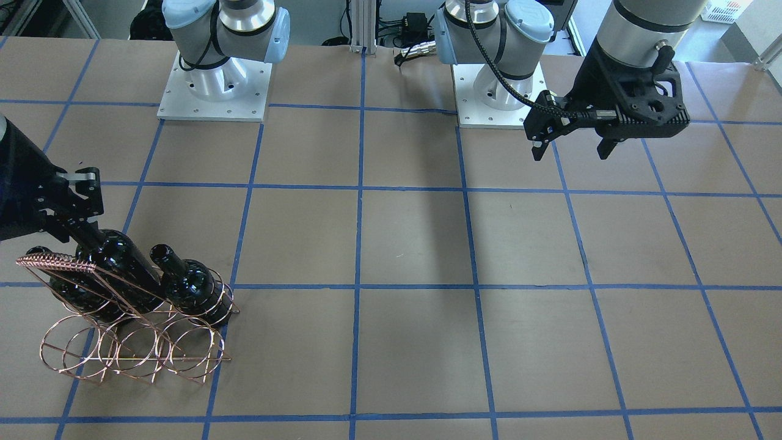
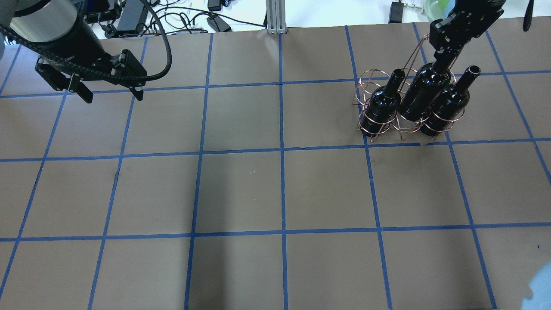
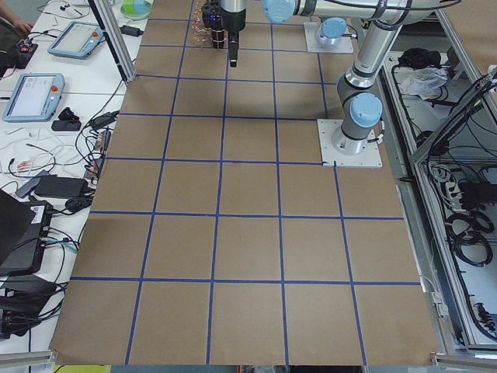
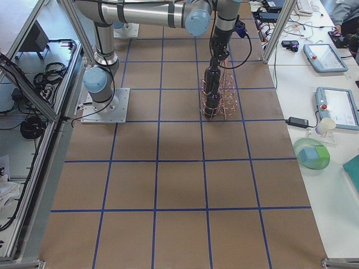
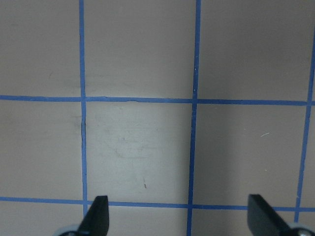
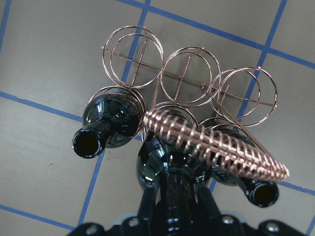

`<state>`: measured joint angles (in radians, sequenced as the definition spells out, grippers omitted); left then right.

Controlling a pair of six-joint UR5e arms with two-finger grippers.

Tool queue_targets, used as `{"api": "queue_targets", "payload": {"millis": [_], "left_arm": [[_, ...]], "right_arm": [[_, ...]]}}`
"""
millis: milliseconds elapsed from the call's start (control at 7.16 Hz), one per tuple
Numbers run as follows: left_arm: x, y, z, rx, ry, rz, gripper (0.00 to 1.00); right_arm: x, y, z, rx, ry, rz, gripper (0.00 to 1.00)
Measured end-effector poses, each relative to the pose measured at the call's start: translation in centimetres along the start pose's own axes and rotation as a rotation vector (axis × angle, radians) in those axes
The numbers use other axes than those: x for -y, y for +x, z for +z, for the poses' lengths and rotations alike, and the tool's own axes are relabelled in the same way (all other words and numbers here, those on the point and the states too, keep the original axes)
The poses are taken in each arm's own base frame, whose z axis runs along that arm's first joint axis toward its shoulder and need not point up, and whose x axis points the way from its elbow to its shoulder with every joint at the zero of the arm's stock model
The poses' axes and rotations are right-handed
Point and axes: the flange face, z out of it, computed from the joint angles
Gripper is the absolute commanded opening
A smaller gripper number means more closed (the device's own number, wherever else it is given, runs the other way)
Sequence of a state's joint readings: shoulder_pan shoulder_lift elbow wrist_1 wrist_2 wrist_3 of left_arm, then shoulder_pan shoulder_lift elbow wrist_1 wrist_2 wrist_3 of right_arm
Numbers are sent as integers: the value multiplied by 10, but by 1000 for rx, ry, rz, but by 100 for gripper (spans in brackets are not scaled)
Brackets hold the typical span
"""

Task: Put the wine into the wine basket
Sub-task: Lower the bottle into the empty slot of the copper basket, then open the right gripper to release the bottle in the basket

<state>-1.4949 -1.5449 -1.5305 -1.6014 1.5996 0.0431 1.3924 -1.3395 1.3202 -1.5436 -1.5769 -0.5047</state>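
The copper wire wine basket [image 2: 366, 125] stands at the far right of the table; it also shows in the front view [image 1: 128, 348]. My right gripper [image 2: 447, 54] is shut on the neck of a black wine bottle [image 2: 424, 92], upright over the middle ring of one row and riding higher than its neighbours. Two more black bottles [image 2: 385, 101] [image 2: 450, 105] sit in the rings on either side. In the right wrist view the held bottle [image 6: 170, 172] is under the coil-wrapped handle [image 6: 216, 145]. My left gripper [image 2: 112, 95] is open and empty, far off.
The basket's other row of three rings [image 6: 187, 76] holds nothing. The brown table [image 2: 280, 193] has a blue tape grid. The arm bases [image 1: 214, 85] stand at the robot's edge. Cables and boxes [image 2: 129, 17] lie past the table's far edge.
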Motion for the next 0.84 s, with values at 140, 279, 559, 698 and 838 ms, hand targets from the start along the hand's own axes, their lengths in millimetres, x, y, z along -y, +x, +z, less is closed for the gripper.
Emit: {"api": "queue_targets", "payload": {"millis": [140,279,559,698,838], "left_arm": [[-1,2,-2,-14,5,-2,100],[-3,3,-4,-23,9,-7,100],[-5,3,-5,-27,6,-12,100],[-4,2,-6,-26,9,-12,100],[-4,1,-7,-27,14,-9,100]], "right_arm": [[1,0,3,0,0,-1,1],[1,0,3,-2,4,-1,1],[4,2,14,-3,7,-3,5],[7,3,26,-6,12,-3,5],[8,4,46,-10,19,-2,5]]}}
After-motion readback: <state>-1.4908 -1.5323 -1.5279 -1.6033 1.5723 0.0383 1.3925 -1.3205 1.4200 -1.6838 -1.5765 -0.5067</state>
